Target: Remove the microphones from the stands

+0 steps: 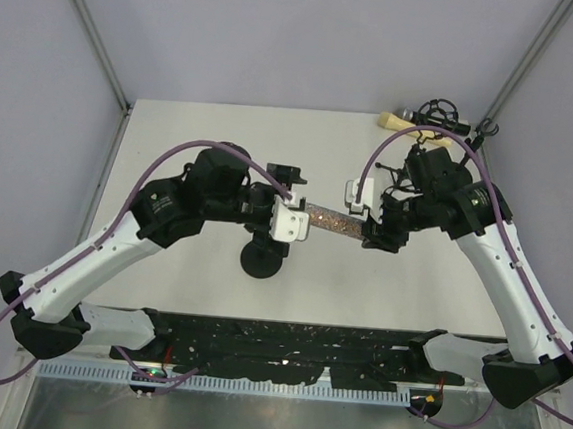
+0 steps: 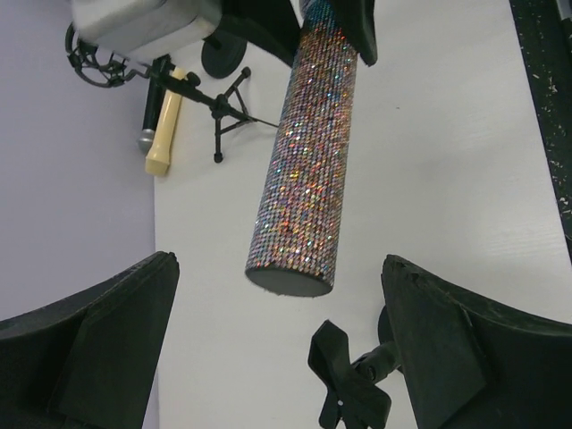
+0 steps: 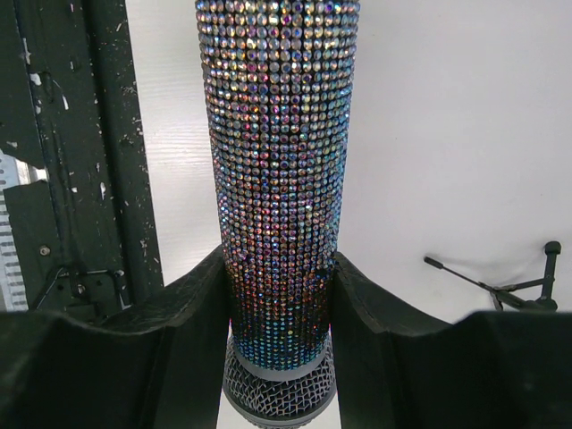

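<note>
The glitter-covered microphone (image 1: 334, 220) hangs tilted over the table between both arms. My right gripper (image 3: 279, 268) is shut on its body just behind the mesh head (image 3: 279, 402). The stand is a black round base (image 1: 262, 263) with a black clip (image 2: 350, 380) on top. In the left wrist view the microphone's flat tail end (image 2: 290, 279) floats free, apart from the clip below it. My left gripper (image 2: 279, 295) is open, its fingers wide on either side of the tail end and the clip, touching neither.
At the back right corner lie a beige microphone (image 1: 395, 122), a dark one (image 2: 150, 112) and a small black tripod with a shock mount (image 1: 442, 116). A black rail (image 1: 285, 350) runs along the near edge of the table.
</note>
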You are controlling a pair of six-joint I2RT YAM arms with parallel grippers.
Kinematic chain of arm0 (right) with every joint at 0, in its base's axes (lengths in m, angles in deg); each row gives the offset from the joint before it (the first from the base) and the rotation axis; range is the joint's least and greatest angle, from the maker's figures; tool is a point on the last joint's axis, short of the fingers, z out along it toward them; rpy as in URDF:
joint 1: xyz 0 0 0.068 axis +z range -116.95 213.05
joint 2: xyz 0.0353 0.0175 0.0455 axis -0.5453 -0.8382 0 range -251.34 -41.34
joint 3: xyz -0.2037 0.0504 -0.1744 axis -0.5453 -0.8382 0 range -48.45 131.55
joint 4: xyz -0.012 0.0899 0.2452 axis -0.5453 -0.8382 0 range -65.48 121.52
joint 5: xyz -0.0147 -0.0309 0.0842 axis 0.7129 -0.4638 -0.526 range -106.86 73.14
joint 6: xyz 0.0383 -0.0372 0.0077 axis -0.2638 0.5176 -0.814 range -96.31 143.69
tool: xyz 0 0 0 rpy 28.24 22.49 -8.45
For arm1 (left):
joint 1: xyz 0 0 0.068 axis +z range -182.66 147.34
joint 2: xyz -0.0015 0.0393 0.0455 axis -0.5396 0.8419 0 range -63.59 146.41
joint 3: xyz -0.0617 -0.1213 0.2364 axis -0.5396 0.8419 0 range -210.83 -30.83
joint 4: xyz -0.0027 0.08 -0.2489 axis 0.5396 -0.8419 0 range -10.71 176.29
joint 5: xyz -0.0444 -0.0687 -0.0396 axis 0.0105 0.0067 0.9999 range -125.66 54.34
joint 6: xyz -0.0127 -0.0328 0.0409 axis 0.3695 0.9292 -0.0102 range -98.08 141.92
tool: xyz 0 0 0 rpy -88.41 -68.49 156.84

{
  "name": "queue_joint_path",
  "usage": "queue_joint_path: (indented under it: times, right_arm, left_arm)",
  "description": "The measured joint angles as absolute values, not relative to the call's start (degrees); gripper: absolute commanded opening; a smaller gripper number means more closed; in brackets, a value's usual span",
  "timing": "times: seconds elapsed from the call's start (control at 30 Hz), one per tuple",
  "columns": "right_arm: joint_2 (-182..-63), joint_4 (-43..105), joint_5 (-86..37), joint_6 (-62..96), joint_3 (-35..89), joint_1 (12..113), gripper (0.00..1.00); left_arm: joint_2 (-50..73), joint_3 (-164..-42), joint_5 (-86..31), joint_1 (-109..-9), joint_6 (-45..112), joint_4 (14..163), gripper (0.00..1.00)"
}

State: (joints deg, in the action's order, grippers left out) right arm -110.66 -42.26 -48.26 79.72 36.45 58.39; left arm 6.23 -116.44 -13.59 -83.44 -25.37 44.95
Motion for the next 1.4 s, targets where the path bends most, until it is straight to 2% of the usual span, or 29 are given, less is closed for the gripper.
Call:
queue_joint_path:
  times: [0.27,0.33,0.43,0.53,0.67,0.7,0.8,0.83,0.9,0.97,1.0,1.03,1.07,1.23,1.4]
  right_arm:
    - [-110.6,-42.3,-47.6,76.8,36.5,60.7,0.06]
    - [-110.6,-42.3,-47.7,76.2,36.5,61.1,0.06]
    - [-110.6,-42.3,-47.7,75.5,36.5,61.6,0.06]
    - [-110.4,-42.3,-47.7,74.7,36.7,62.4,0.07]
    - [-110.3,-42.4,-47.7,74.1,37.1,63.2,0.1]
    - [-110.3,-42.5,-47.7,74.1,37.1,63.3,0.12]
    - [-110.3,-42.8,-47.7,74.0,37.1,63.4,0.28]
    - [-110.3,-42.8,-47.6,74.1,37.2,63.4,0.3]
    - [-110.3,-43.1,-47.5,74.1,37.2,63.4,0.37]
    - [-110.3,-43.1,-47.4,74.1,37.3,63.4,0.6]
    - [-110.2,-43.1,-47.4,74.0,37.4,63.4,0.67]
    - [-110.1,-43.0,-47.3,73.7,37.4,63.4,0.88]
    - [-109.9,-42.4,-47.4,73.2,37.7,63.4,0.96]
    - [-107.3,-39.2,-49.4,71.6,40.8,60.1,0.95]
    - [-102.1,-30.1,-61.0,65.4,44.1,42.2,0.95]
  left_arm:
    - [9.6,-116.8,-20.8,-90.9,-28.1,41.7,1.0]
    - [10.6,-116.8,-22.6,-91.7,-28.2,41.6,0.97]
    - [11.7,-116.8,-25.2,-92.7,-28.5,41.5,0.86]
    - [12.4,-116.8,-27.3,-93.8,-29.0,41.5,0.65]
    - [13.2,-116.8,-29.6,-95.0,-29.6,41.6,0.53]
    - [13.3,-116.8,-30.1,-95.2,-29.6,41.7,0.47]
    - [13.5,-116.8,-31.3,-95.6,-29.6,41.7,0.3]
    - [13.6,-116.8,-31.4,-95.7,-29.7,41.5,0.24]
    - [13.7,-116.8,-31.8,-95.9,-29.6,41.5,0.17]
    - [13.7,-116.8,-32.0,-95.9,-29.4,41.6,0.16]
    - [13.8,-116.8,-32.0,-95.9,-29.3,41.7,0.16]
    - [13.8,-116.8,-32.0,-95.9,-29.1,41.7,0.16]
    - [13.8,-116.8,-32.0,-96.0,-29.0,41.7,0.15]
    - [14.3,-115.7,-31.1,-95.4,-26.3,41.8,0.13]
    - [14.4,-115.6,-25.7,-89.5,-19.8,43.2,0.1]
